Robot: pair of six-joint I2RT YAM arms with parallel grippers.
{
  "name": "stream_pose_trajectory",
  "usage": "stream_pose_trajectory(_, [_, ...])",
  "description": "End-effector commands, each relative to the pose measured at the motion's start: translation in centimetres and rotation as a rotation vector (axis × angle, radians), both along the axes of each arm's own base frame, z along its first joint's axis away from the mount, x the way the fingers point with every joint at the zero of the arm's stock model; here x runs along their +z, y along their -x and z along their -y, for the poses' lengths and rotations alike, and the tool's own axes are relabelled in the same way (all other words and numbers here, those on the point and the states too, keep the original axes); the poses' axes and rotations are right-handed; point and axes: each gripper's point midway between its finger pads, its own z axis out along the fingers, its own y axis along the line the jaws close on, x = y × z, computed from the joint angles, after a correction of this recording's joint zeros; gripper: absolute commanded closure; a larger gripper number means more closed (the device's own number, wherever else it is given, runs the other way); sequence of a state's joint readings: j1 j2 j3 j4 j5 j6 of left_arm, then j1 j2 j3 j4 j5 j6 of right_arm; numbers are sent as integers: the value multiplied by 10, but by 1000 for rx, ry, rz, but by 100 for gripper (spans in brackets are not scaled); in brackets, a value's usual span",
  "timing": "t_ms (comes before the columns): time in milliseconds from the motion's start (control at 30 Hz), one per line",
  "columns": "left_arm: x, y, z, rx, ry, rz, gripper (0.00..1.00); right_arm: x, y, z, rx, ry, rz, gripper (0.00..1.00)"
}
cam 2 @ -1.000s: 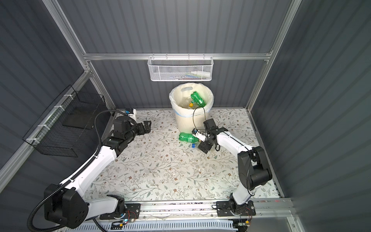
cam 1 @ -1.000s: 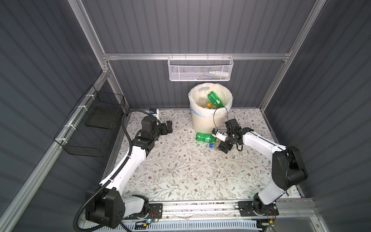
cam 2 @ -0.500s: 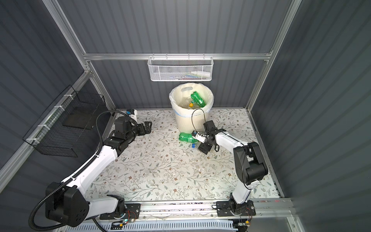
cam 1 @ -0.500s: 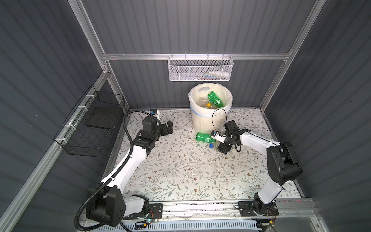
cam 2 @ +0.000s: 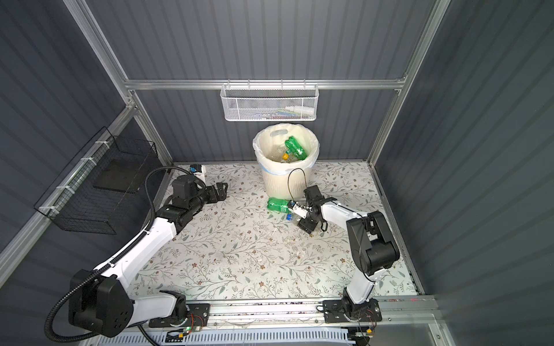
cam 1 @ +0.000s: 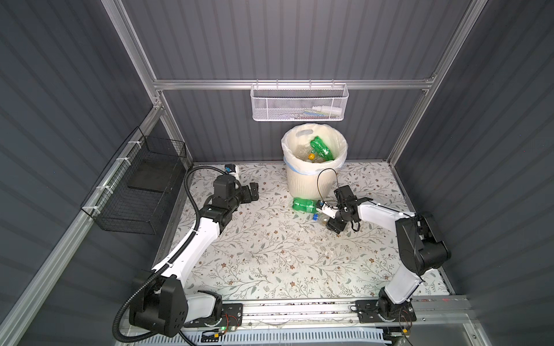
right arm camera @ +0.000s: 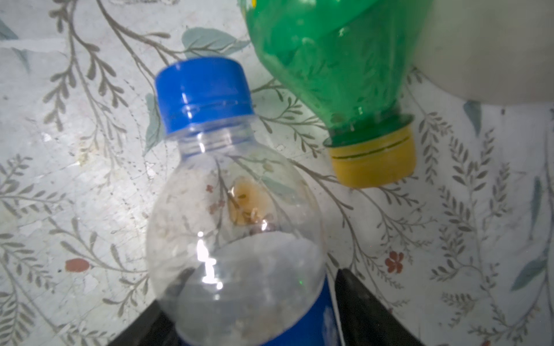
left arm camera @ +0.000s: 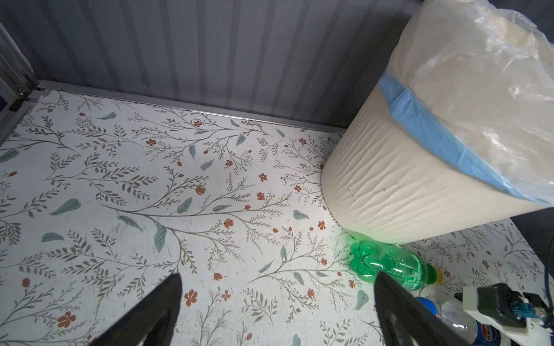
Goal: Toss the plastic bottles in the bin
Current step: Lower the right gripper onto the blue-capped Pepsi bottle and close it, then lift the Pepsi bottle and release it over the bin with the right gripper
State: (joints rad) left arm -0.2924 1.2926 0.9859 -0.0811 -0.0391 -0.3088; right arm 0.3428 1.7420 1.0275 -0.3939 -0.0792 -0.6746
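R gripper (right arm camera: 248, 314) is down low on the table (cam 1: 269, 254), w/ one black finger on each side of the clear bottle (right arm camera: 233, 239). The fingers sit right by its blue label, but can't tell if they squeeze it or just stand close. The bottle lies flat. Its long way runs straight out from the gripper, blue cap (right arm camera: 204, 93) pointing away. So the fingers cross the fat part, not the neck. That looks good for a pick-up.

Just past it lies the green bottle (cam 1: 302, 204), also flat. Its yellow cap (right arm camera: 374, 161) is next to the clear one's neck & its fat end is by the foot of the bin. A lift should prob. go up first, so it doesn't bump the green one.

Next comes the bin (cam 1: 299, 182), behind both, by the back wall, w/ bottles in it already.

L gripper (cam 1: 251, 193) is well apart on the other side, fingers spread wide, holding nothing. R arm is way nearer, so it's R's job.
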Motion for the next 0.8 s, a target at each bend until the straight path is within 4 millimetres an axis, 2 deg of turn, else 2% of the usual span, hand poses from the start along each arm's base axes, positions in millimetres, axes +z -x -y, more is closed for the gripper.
stream_pose_trajectory(0, [-6,0,-1,0,12,-10,0,4,-2,-3,-25,-17,31,31])
stream_pose_trajectory(133, [-5,2,-2,4,12,-7,0,7,5,-6,-44,-39,44,37])
stream_pose_trajectory(400, [-9,2,3,-16,35,-15,0,22,10,-6,-101,-96,97,42])
stream_pose_trajectory(600, [-7,5,3,-26,32,-4,0,48,16,-8,-200,-183,137,45])
stream_pose_trajectory(767, [-10,9,6,-48,41,3,0,86,18,0,-329,-304,275,44])
